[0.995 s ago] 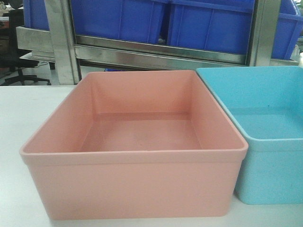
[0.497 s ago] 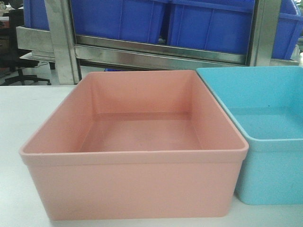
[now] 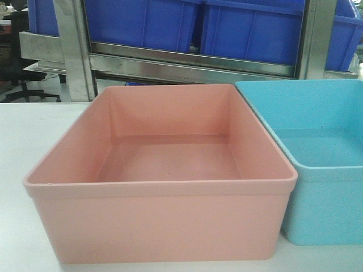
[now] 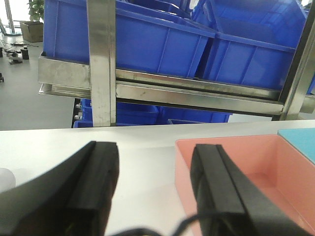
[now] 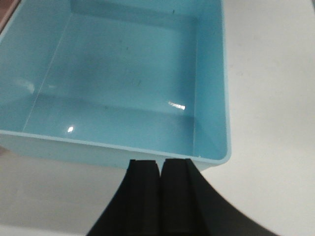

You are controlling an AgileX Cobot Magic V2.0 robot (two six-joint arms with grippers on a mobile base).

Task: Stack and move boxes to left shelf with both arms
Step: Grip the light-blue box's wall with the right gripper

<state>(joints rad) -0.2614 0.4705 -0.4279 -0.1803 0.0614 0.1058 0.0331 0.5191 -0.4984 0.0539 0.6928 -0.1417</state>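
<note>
White tabletop, pink tub, steel rack

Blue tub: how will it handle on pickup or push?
Blue tub is empty, so probably light. Glossy walls show glare, so it may slip in a grip. Wide, flat base on the table: likely slides rather than tips.

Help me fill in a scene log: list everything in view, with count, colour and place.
Pink tub: one, salmon pink, on the table, centre, empty.
Blue tub: one, light blue, close beside the pink tub's right side, empty.
Table: one, white, under both tubs.
Storage bins: several, dark blue, on the rack behind the table.
Rack: one, bare steel, behind the table.
Left gripper: one, black, open, by the pink tub's left corner.
Right gripper: one, black, shut, at the blue tub's near wall.
</note>
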